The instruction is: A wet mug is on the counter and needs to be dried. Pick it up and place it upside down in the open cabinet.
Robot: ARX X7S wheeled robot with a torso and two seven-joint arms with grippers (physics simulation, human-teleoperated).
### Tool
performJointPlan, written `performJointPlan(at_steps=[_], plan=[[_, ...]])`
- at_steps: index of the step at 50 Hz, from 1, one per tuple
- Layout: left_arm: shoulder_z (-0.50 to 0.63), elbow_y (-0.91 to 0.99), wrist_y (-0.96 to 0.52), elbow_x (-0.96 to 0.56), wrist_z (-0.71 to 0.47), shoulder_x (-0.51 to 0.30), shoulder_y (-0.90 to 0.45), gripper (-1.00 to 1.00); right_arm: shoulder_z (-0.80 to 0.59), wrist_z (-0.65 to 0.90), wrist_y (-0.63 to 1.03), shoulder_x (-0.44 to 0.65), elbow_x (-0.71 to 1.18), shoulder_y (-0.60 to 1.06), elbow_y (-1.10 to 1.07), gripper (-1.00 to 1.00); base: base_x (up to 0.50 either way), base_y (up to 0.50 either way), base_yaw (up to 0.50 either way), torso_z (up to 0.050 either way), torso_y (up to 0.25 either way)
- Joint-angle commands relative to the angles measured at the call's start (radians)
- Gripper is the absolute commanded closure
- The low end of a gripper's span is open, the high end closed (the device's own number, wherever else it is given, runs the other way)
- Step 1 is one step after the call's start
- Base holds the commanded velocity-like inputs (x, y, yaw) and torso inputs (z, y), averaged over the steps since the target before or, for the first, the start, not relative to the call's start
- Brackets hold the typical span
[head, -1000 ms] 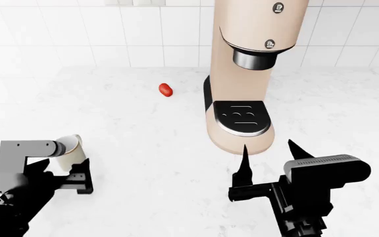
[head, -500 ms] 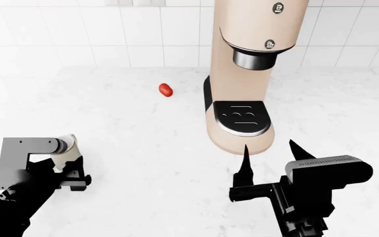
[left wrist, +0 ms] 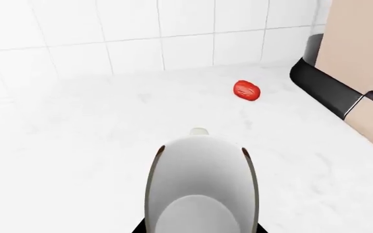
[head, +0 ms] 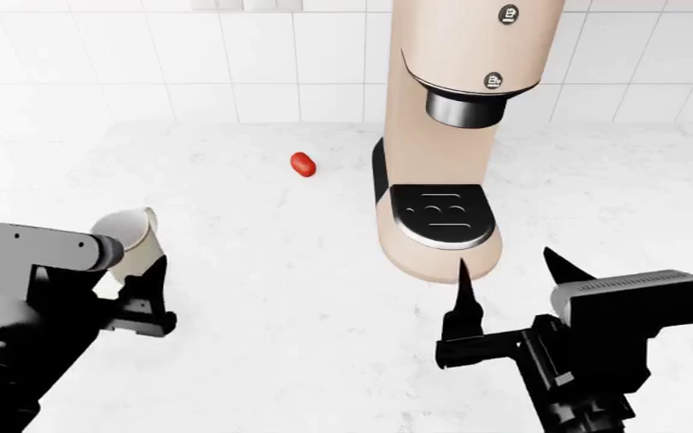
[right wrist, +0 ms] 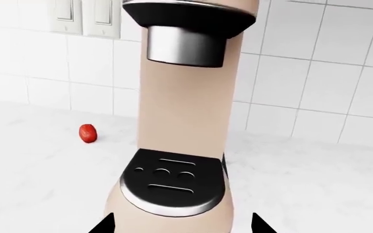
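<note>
Item 1. Small cream-white ceramic mug (head: 133, 242), slightly tapered: lower left of the head view, tilted with its mouth turned toward the upper left, held clear above the worktop surface. In the left wrist view the mug (left wrist: 201, 187) fills the lower centre, its rounded body seen close with a small nub at its far end.

Item 2. Left tool (head: 130, 293), black with a grey housing: lower left of the head view, pinching the mug between its fingers; one dark finger (head: 154, 284) shows just right of the mug wall.

Item 3. Right tool (head: 515, 280), black with a grey ribbed housing: lower right of the head view, its two pointed fingers spread apart with nothing between them. In the right wrist view only the two dark fingertips (right wrist: 105, 224) show at the bottom edge.

Item 4. Wide white marbled worktop (head: 263, 253) with faint grey veins: spans the middle of the head view.

Item 5. Tall beige coffee machine (head: 449, 135) with a black drip plate and a grey spout: right of centre in the head view, standing on the worktop.

Item 6. Small red rounded object (head: 304, 164): upper centre-left of the head view, lying on the worktop, well apart from the mug.

Item 7. White tiled wall (head: 142, 54): top of the head view, behind the worktop.
</note>
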Motion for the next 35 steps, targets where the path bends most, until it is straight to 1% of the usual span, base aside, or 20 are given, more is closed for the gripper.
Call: performJointPlan(at_steps=[1, 4, 5, 6, 7, 9, 11, 13, 15, 17, 20, 23, 26, 31, 35], plan=[[0.031, 0.151, -0.103, -0.063, -0.123, -0.04, -0.131, 1.0, 0.235, 0.056, 0.31, 0.064, 0.417, 0.134, -0.094, -1.0, 0.0, 0.0, 0.0, 0.0, 0.0], [0.1, 0.18, -0.13, -0.035, -0.155, -0.065, -0.207, 1.0, 0.37, 0.146, 0.47, 0.076, 0.699, 0.226, -0.08, -1.0, 0.0, 0.0, 0.0, 0.0, 0.0], [0.121, 0.188, -0.143, -0.03, -0.165, -0.072, -0.235, 1.0, 0.412, 0.195, 0.515, 0.079, 0.806, 0.258, -0.062, -1.0, 0.0, 0.0, 0.0, 0.0, 0.0], [0.139, 0.199, -0.156, -0.029, -0.175, -0.078, -0.264, 1.0, 0.439, 0.281, 0.531, 0.102, 0.954, 0.286, -0.021, -1.0, 0.0, 0.0, 0.0, 0.0, 0.0], [0.162, 0.214, -0.161, -0.02, -0.183, -0.086, -0.289, 1.0, 0.432, 0.393, 0.508, 0.149, 1.104, 0.308, 0.032, -1.0, 0.0, 0.0, 0.0, 0.0, 0.0], [0.217, 0.241, -0.151, 0.017, -0.194, -0.104, -0.32, 1.0, 0.372, 0.545, 0.43, 0.245, 1.318, 0.343, 0.102, -1.0, 0.0, 0.0, 0.0, 0.0, 0.0], [0.298, 0.268, -0.095, 0.098, -0.191, -0.138, -0.326, 1.0, 0.306, 0.619, 0.36, 0.327, 1.465, 0.376, 0.155, -1.0, 0.0, 0.0, 0.0, 0.0, 0.0], [0.387, 0.291, -0.03, 0.193, -0.192, -0.177, -0.331, 1.0, 0.257, 0.659, 0.308, 0.391, 1.566, 0.411, 0.186, -1.0, 0.0, 0.0, 0.0, 0.0, 0.0], [0.49, 0.308, 0.032, 0.296, -0.197, -0.22, -0.346, 1.0, 0.22, 0.684, 0.269, 0.439, 1.639, 0.443, 0.205, -1.0, 0.0, 0.0, 0.0, 0.0, 0.0], [0.615, 0.319, 0.107, 0.422, -0.204, -0.271, -0.365, 1.0, 0.182, 0.701, 0.236, 0.481, 1.704, 0.481, 0.226, -1.0, 0.0, 0.0, 0.0, 0.0, 0.0], [0.79, 0.329, 0.182, 0.596, -0.224, -0.327, -0.401, 1.0, 0.127, 0.716, 0.2, 0.527, 1.777, 0.536, 0.258, -1.0, 0.0, 0.0, 0.0, 0.0, 0.0], [1.034, 0.325, 0.27, 0.865, -0.265, -0.388, -0.452, 1.0, 0.082, 0.728, 0.18, 0.562, 1.824, 0.587, 0.287, -1.0, 0.0, 0.0, 0.0, 0.0, 0.0], [1.24, 0.297, 0.32, 1.114, -0.28, -0.421, -0.5, 1.0, 0.06, 0.736, 0.168, 0.584, 1.85, 0.614, 0.302, -1.0, 0.0, 0.0, 0.0, 0.0, 0.0], [1.457, 0.214, 0.42, 1.443, -0.273, -0.45, -0.557, 1.0, 0.034, 0.742, 0.157, 0.604, 1.872, 0.647, 0.32, -1.0, 0.0, 0.0, 0.0, 0.0, 0.0], [1.557, 0.14, 0.492, 1.644, -0.266, -0.455, -0.586, 1.0, 0.003, 0.748, 0.152, 0.608, 1.882, 0.674, 0.331, -1.0, 0.0, 0.0, 0.0, 0.0, 0.0]])
